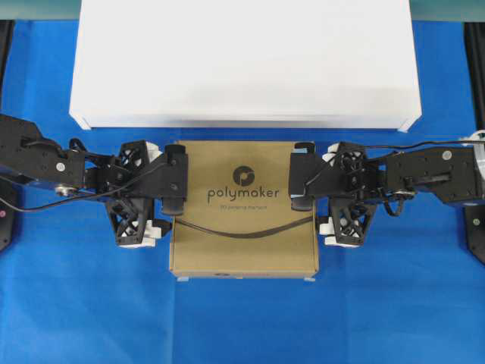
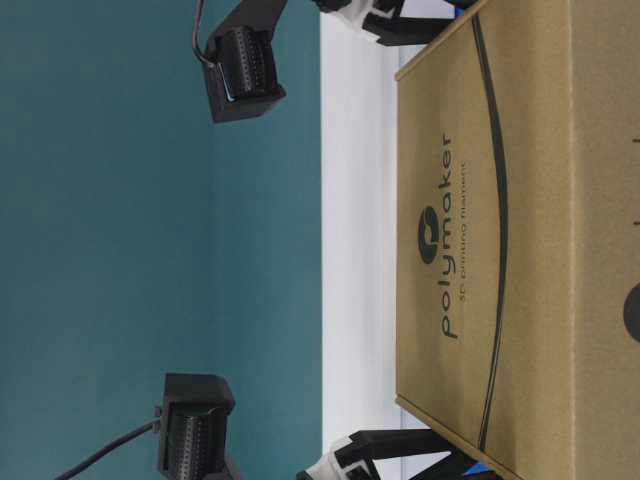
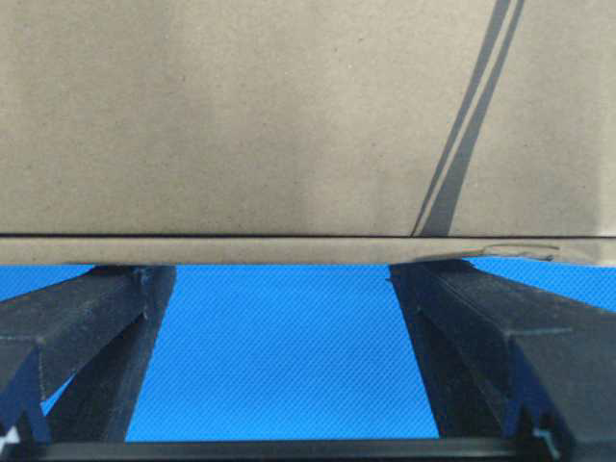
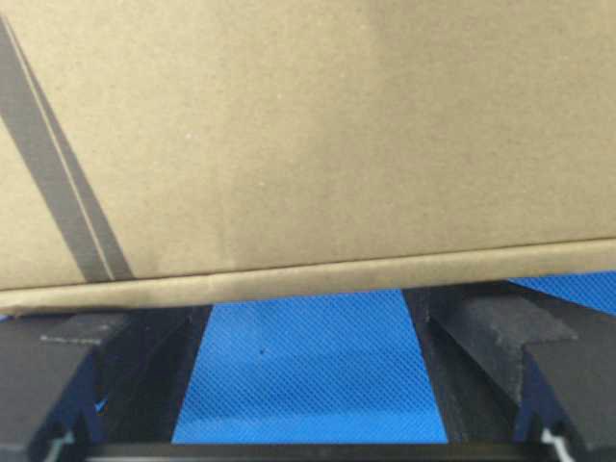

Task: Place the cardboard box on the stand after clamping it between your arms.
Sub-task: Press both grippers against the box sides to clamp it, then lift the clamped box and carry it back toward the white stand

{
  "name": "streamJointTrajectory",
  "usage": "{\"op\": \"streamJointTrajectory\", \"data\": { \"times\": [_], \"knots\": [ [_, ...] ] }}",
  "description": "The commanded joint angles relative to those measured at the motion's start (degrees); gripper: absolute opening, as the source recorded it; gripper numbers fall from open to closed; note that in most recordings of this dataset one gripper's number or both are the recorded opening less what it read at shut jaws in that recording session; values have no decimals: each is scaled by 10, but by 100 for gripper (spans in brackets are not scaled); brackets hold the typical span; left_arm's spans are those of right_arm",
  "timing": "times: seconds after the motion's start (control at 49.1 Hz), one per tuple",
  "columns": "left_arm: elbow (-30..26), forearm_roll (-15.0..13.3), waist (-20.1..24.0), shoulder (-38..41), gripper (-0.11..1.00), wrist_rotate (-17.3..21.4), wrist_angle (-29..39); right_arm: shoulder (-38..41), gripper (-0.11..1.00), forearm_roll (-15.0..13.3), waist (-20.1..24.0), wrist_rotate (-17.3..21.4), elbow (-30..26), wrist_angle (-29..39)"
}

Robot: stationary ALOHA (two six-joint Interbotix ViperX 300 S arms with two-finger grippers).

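Two spread end effectors, left [image 1: 168,187] and right [image 1: 301,176], flanking cardboard box [image 1: 242,227].

Blue cloth [image 1: 76,303] under box [image 1: 242,243], stand [image 1: 242,68]

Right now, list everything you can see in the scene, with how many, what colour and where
cardboard box: one, brown with dark polymaker logo and curved line, flat on the cloth just in front of the stand, between the two grippers
stand: one, white, at the back, wider than the box
blue cloth: one, blue, covering the table
left gripper: one, black with white parts, jaws open, at the box's left edge
right gripper: one, black with white parts, jaws open, at the box's right edge
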Motion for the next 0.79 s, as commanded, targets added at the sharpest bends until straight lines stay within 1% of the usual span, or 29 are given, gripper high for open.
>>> {"op": "streamJointTrajectory", "data": {
  "times": [0.0,0.224,0.428,0.631,0.774],
  "knots": [
    [-11,2,-2,-1,86,1,-4,-6,99,-1,-1,-2,-14,-4],
    [-27,2,0,7,86,-2,-11,-6,99,0,-2,-3,-14,-4],
    [-34,2,5,11,86,-3,-11,-5,99,0,-5,-19,-15,-7],
    [-41,1,4,9,86,-5,-10,-7,99,0,-9,-23,-18,-7],
    [-57,2,4,-1,86,-13,0,-19,99,4,-11,-22,-34,1]
  ]
}}
